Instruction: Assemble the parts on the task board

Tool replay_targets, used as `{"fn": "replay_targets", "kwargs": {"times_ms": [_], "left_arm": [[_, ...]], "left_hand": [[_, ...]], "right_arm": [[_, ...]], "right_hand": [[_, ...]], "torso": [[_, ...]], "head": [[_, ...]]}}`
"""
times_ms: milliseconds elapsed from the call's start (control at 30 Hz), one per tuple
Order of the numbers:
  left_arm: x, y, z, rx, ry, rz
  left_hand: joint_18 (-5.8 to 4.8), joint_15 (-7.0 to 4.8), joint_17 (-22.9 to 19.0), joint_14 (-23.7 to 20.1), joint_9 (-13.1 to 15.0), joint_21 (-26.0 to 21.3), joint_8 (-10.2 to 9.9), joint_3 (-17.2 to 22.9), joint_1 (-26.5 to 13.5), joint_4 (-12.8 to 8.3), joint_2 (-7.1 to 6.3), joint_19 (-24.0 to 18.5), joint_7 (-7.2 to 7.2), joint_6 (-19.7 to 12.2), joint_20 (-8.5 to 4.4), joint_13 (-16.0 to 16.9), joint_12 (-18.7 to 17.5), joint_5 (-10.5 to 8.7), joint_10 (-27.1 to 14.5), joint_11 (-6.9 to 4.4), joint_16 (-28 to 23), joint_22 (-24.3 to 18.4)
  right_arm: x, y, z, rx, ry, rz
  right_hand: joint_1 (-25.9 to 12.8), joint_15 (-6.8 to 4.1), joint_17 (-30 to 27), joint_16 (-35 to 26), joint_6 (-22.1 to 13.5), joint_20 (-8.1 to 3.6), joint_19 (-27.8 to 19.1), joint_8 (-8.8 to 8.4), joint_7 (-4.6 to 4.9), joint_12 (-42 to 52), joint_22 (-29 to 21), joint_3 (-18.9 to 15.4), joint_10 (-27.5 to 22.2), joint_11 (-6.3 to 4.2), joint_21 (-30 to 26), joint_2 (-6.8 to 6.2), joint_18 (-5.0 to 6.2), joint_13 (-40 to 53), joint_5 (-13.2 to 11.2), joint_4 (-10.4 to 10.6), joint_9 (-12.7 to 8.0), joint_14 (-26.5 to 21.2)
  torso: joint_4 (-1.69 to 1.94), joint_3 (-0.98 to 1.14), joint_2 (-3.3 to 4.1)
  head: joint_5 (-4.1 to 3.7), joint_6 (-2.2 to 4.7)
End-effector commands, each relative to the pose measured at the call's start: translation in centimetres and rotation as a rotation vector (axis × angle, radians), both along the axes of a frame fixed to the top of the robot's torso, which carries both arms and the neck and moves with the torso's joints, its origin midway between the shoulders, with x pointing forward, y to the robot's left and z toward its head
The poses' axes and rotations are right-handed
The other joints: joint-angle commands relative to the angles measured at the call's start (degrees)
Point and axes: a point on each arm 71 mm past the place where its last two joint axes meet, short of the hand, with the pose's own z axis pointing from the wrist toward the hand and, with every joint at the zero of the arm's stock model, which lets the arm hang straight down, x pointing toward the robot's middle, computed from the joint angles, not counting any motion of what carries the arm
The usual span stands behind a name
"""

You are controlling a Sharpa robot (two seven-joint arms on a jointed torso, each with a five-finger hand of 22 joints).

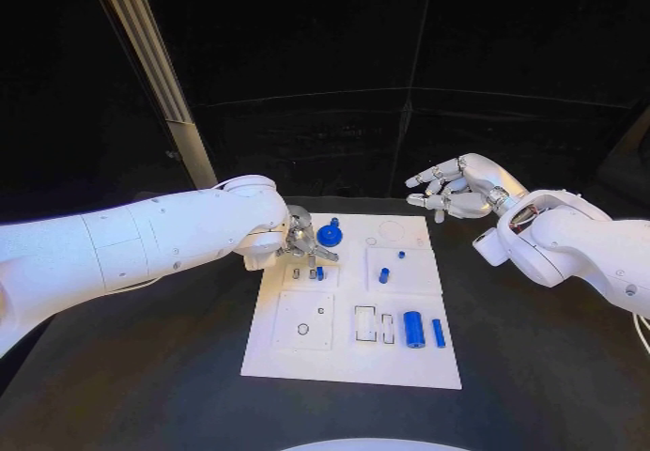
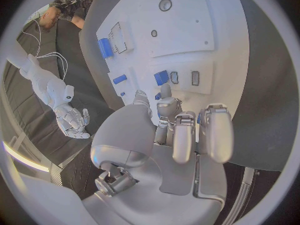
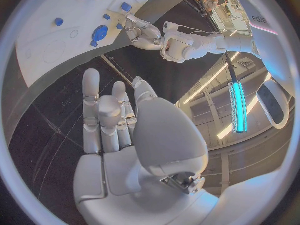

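Black bench (image 1: 162, 376) carried the white task board (image 1: 346, 362). At its far left, the left hand (image 1: 301, 240) had fingers curled beside a round blue part (image 1: 330, 234); whether it gripped it I could not tell. A slip might knock nearby small parts (image 1: 383, 275). Off the board's far right corner, the right hand (image 1: 454, 188) hovered, fingers spread, empty.

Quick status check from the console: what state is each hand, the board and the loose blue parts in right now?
left hand: over the task board, fingers at a small blue part; grip unclear.
right hand: open, raised off the board.
task board: flat on table.
large blue cylinder: lying on board.
blue knob: beside left hand.
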Motion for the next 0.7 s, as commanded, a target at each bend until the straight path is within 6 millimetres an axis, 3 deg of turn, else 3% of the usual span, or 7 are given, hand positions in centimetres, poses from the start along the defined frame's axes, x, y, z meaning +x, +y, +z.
{"fn": "replay_targets", "kwargs": {"times_ms": [33, 700], "left_arm": [[0.03, 0.03, -0.10, 0.051, 0.022, -0.013], [0.24, -0.60, -0.76, 0.103, 0.058, -0.034]], "left_hand": [[-1.05, -0.28, 15.1, 6.0, 0.3, 0.2, 0.5, -0.4, 0.4, 0.0, -0.13, 1.8, -0.02, -0.5, -0.27, 0.0, 0.3, 0.01, 0.0, -0.28, 0.2, 0.2], [-1.14, -0.25, 15.1, 6.0, 1.6, 0.6, 1.3, -0.2, 1.5, -0.1, 0.53, 1.9, 0.00, -1.5, -0.24, 0.5, 0.7, 0.24, 0.0, -0.25, 0.2, 0.8]], "right_arm": [[0.12, 0.06, 0.06, 0.005, 0.007, -0.003], [0.39, 0.28, -0.12, 0.000, 0.018, 0.000]], "right_hand": [[0.1, 0.04, -0.1, -0.2, -0.3, -0.05, 0.5, 0.30, -0.19, -0.4, -0.1, -0.5, 0.5, -0.01, -0.3, -0.12, 0.34, -0.1, 0.4, 0.1, 0.1, 0.4], [0.1, 0.04, 0.0, -0.4, -0.4, -0.06, 0.7, 0.31, -0.20, -0.4, -0.4, -0.6, 0.5, -0.02, -0.6, -0.07, 0.34, -0.4, 1.1, 0.3, 0.1, 0.5]], "torso": [[0.05, -0.02, 0.04], [0.04, -0.03, 0.10]], "head": [[0.01, -0.11], [0.12, -0.69]]}}
